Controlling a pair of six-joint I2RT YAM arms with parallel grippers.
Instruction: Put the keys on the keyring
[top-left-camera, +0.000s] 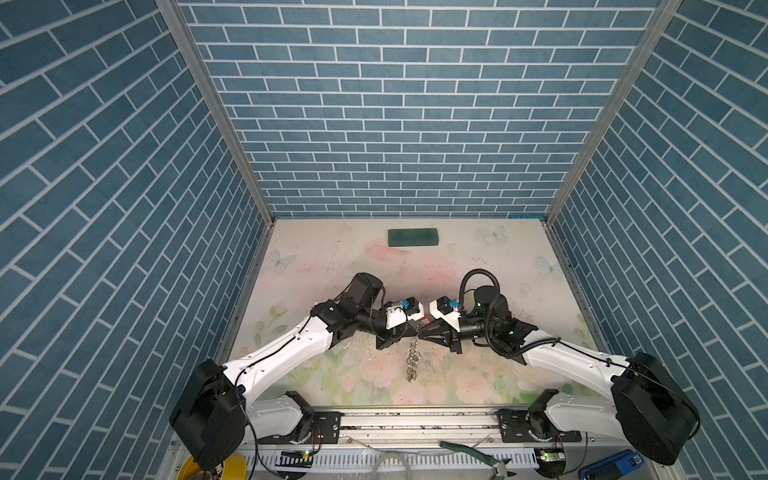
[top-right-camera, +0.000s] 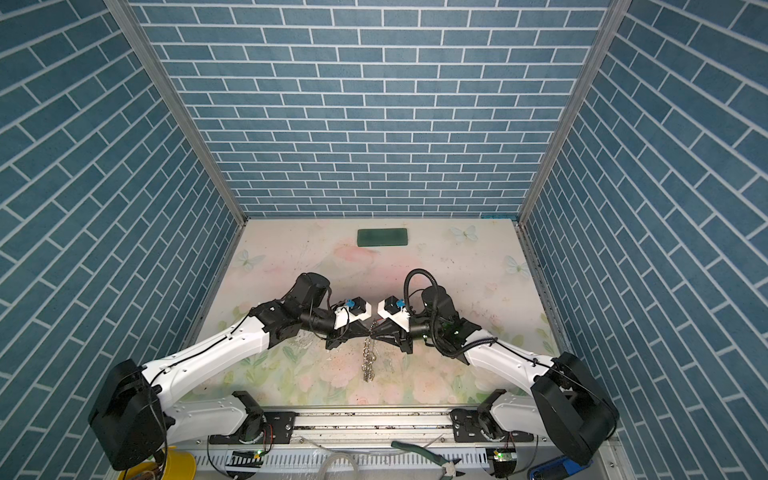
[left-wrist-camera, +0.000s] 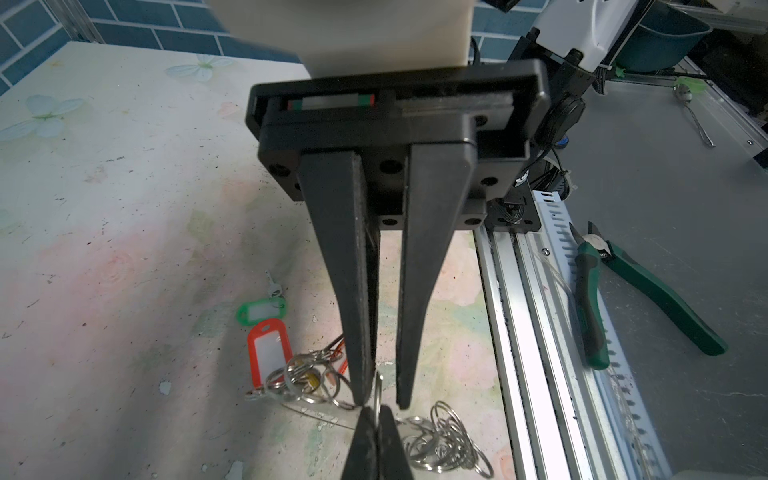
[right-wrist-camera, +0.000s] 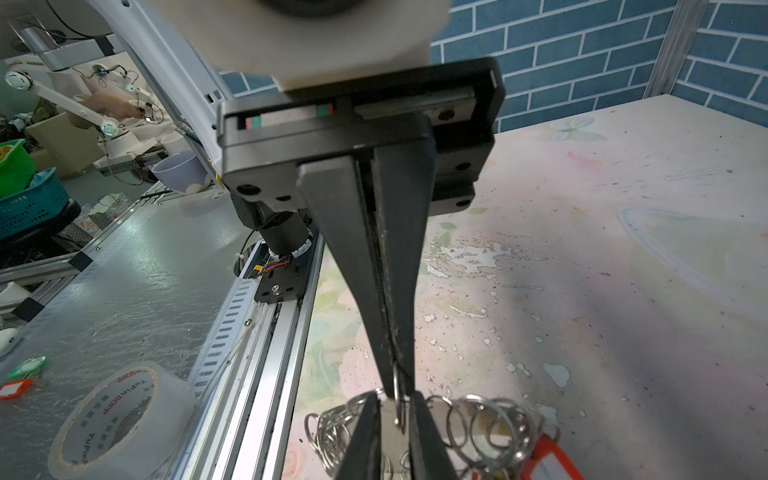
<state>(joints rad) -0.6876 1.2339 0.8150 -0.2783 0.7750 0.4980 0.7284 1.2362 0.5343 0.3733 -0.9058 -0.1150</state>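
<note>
Ok, L gripper (left-wrist-camera: 382, 403) & R gripper (right-wrist-camera: 398, 388) meet tip-to-tip over the table (left-wrist-camera: 124, 208). L is pinched tight on one split ring (left-wrist-camera: 379, 392) of the keyring (top-left-camera: 412, 359), whose other rings trail below the tips. R is closed down w/ a slim gap at the tips; I can't tell what it holds. Green key (left-wrist-camera: 262, 309) & red tag (left-wrist-camera: 269, 353) lie on the table beside the rings.

left claw (top-left-camera: 411, 332) and right claw (top-left-camera: 422, 333) meet tip to tip over the middle of the floral worktop (top-left-camera: 332, 266), both pinched narrow. the keyring (top-left-camera: 412, 359) trails from that meeting point toward the near edge, a string of silver rings. dark green block (top-left-camera: 412, 238) sits far back by the wall, well apart. green-handled pliers (top-left-camera: 478, 451) lie beyond the front rail.
</note>
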